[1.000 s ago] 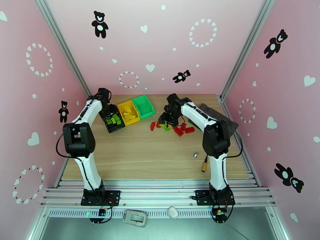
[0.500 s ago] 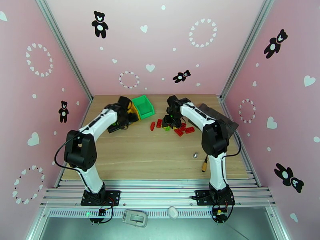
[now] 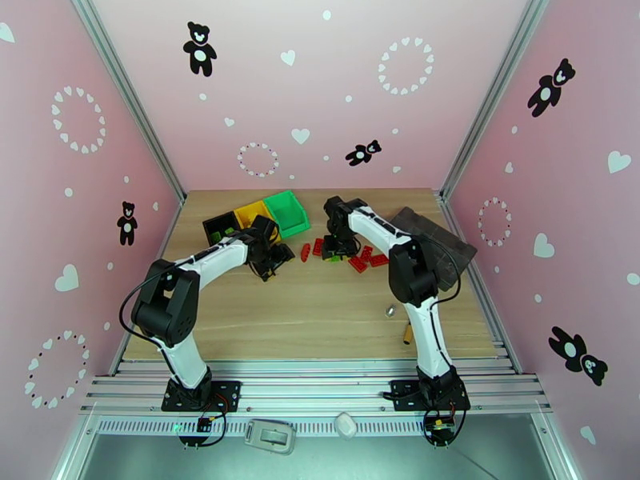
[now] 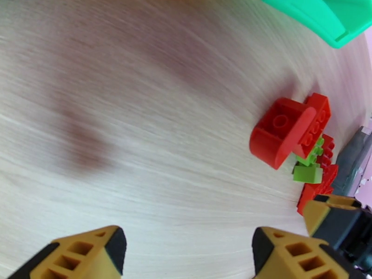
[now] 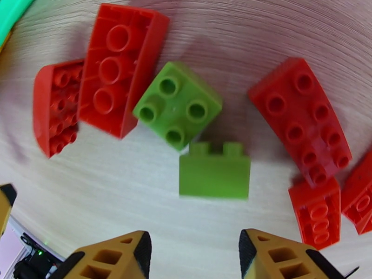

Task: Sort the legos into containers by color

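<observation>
Left pincer (image 4: pixel 186 247), open, empty: back from black bin (image 3: pixel 216 226), next pick due; right pincer (image 5: pixel 193 252) open over green legos (image 5: pixel 179 105).

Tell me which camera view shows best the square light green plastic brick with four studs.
The right wrist view: the square light green plastic brick lies large and sharp there, its four studs up. The left wrist view gives small green pieces behind a red brick; the top view, a tiny green speck.

Green bin (image 4: pixel 321 17) cut off at top edge, wooden table (image 4: pixel 116 112) blurred
</observation>
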### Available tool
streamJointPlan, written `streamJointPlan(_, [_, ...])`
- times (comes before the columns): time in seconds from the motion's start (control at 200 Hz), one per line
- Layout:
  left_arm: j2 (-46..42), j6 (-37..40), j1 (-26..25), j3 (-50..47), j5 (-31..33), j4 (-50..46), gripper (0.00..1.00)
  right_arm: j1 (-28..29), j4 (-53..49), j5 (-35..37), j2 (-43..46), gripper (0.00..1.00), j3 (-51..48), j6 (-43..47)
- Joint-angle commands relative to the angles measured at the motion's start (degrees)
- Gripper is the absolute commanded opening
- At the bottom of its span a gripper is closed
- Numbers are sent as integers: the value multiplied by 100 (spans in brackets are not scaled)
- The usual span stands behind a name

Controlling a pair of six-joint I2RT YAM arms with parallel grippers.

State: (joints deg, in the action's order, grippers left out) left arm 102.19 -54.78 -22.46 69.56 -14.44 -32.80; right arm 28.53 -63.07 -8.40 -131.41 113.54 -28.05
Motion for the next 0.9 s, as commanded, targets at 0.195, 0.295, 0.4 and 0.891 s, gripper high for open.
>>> streamJointPlan(0.195, [-340, -77, 162, -171, -81, 54, 77, 4, -363, 256, -617, 54, 738, 124])
streamJointPlan(0.295, [-347, -59, 180, -154, -90, 7, 77, 2, -421, 328, -751, 54, 890, 133])
streamJointPlan(0.4, [-326, -50, 189, -115, -86, -18, 77, -13, -426, 357, -813, 53, 949, 133])
streamJointPlan(0.891, [-186, 0, 222, 232, -80, -148, 77, -40, -373, 196, -642, 35, 943, 91])
